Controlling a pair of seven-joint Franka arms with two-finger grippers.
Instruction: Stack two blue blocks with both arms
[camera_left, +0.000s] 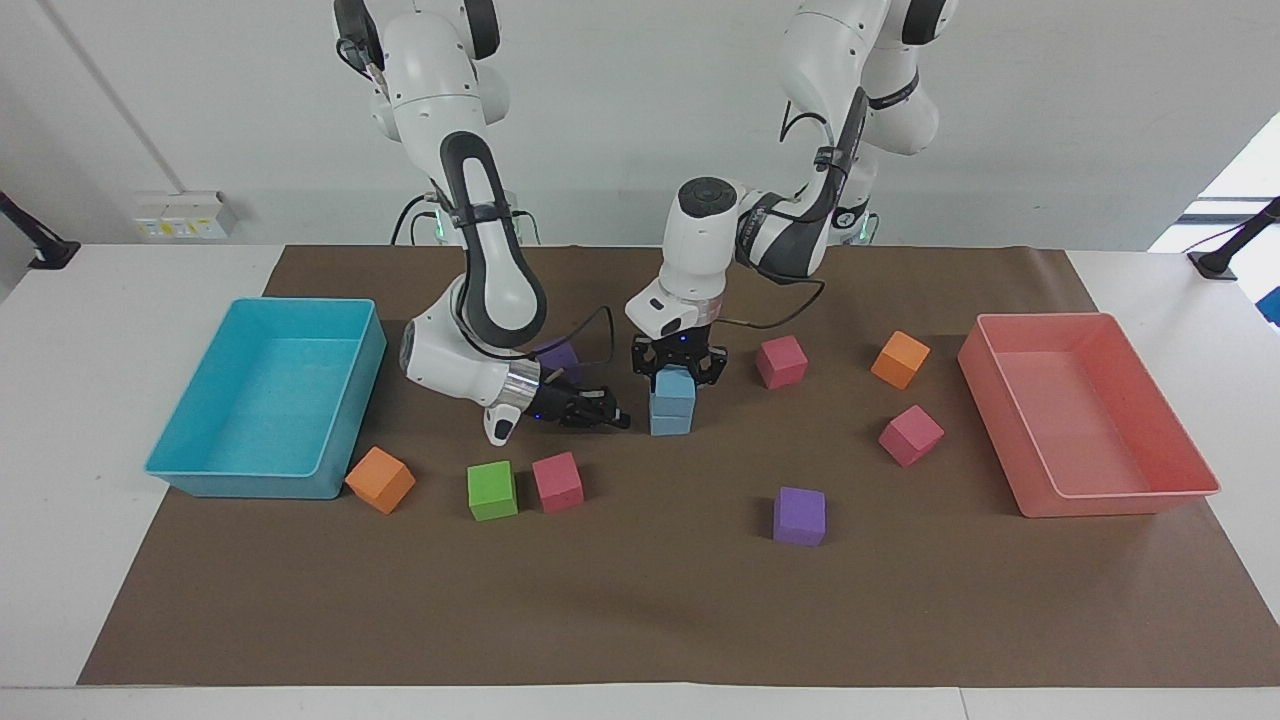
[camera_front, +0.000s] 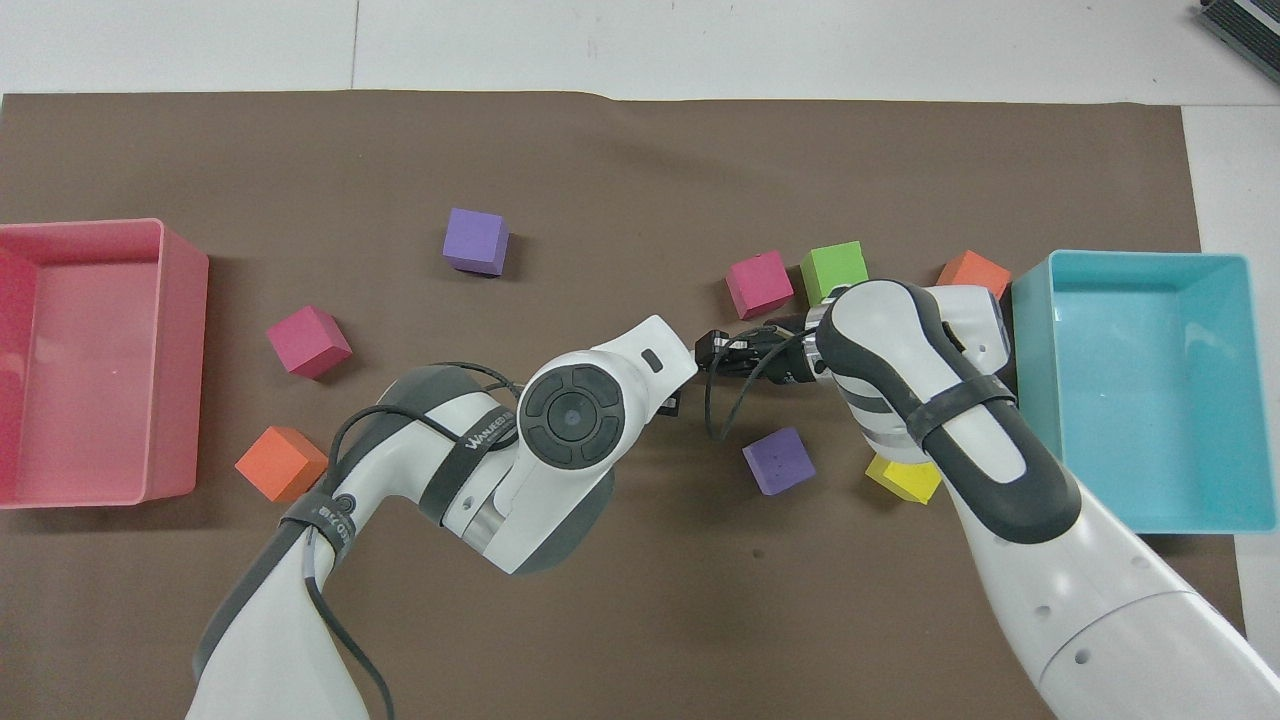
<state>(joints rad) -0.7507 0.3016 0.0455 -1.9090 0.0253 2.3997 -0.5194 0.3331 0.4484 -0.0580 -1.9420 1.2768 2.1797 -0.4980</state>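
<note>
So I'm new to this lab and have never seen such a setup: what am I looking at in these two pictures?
Two white robot arms, each ending in a two-finger gripper, work at a table. One picture faces them from across the table. The other looks down from above their end.

Foam cubes, such as a green cube, lie on a brown mat between a turquoise tray and a pink tray. In the middle, the upper blue block sits on the lower blue block.

The left gripper is at the upper one from above; whether it grips it I cannot tell. The right gripper is shut, empty, low beside the stack.
</note>
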